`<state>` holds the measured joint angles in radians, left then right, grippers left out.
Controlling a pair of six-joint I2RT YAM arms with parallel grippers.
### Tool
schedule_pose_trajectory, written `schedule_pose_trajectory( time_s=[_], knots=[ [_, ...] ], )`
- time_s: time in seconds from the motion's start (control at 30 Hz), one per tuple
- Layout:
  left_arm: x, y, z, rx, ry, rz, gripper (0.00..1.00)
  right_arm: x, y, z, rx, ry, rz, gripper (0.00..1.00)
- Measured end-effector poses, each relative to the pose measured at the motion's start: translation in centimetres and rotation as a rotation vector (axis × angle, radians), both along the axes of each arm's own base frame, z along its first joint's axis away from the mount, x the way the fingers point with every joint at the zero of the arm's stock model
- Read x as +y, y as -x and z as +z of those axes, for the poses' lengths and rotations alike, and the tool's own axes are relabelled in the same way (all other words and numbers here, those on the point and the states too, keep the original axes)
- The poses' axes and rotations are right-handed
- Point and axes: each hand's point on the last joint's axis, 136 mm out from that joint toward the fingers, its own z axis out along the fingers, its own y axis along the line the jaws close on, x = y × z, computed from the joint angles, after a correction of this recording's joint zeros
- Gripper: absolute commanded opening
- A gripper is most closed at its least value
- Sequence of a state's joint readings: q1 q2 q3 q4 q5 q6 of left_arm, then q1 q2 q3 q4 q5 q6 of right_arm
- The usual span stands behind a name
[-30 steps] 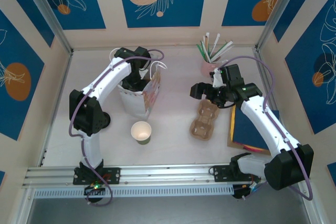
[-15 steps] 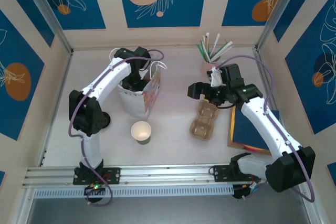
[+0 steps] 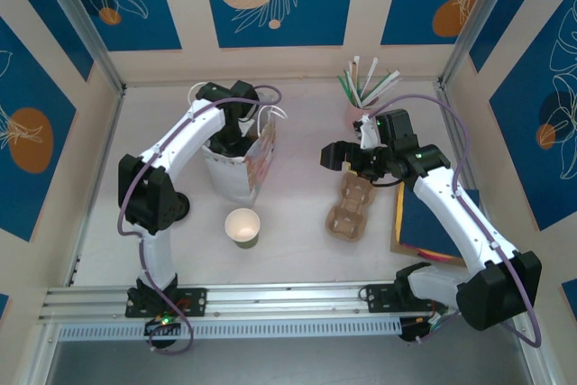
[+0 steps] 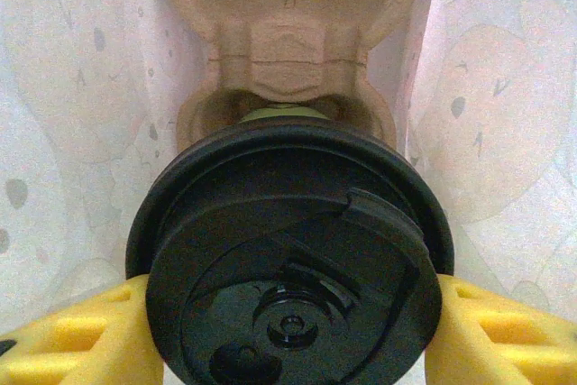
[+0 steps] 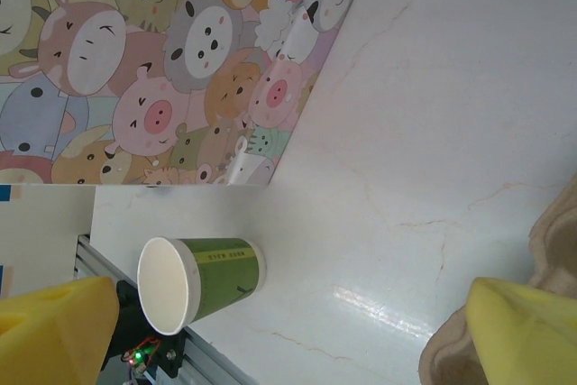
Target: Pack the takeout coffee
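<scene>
**Holding the coffee inside the bag**

Reaching down from above, the left hand (image 3: 236, 139) sits inside the open top of the gift bag (image 3: 240, 179), which stands upright on the pale surface (image 3: 297, 241). In the left wrist view, its yellow fingers (image 4: 86, 335) press against both sides of the takeout coffee (image 4: 288, 250), gripping it just under the black lid. The cup is between the bag's printed walls, directly above a pocket of a cardboard carrier (image 4: 288, 51) lying in the bag (whether the cup's base rests in that pocket cannot be told).

The right hand (image 3: 350, 154) hovers with its fingers spread wide and nothing between them, above the far end of a second carrier (image 3: 352, 206) on the surface. A pink cup of straws (image 3: 361, 101) stands just beyond it. In the right wrist view, a lidless green cup (image 5: 203, 281) stands near the bag's cartoon-animal side, apart from it.
</scene>
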<state>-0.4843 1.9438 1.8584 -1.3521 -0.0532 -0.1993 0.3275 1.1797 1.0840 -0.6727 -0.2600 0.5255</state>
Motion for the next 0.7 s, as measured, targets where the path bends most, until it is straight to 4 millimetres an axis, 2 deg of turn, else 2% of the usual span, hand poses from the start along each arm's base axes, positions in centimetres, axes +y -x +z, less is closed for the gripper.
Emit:
schedule_pose_trajectory(
  time_s=[0.7],
  knots=[
    [0.05, 0.09, -0.36, -0.005, 0.003, 0.000, 0.54, -0.01, 0.00, -0.02, 0.000, 0.001, 0.000, 0.99]
  ],
)
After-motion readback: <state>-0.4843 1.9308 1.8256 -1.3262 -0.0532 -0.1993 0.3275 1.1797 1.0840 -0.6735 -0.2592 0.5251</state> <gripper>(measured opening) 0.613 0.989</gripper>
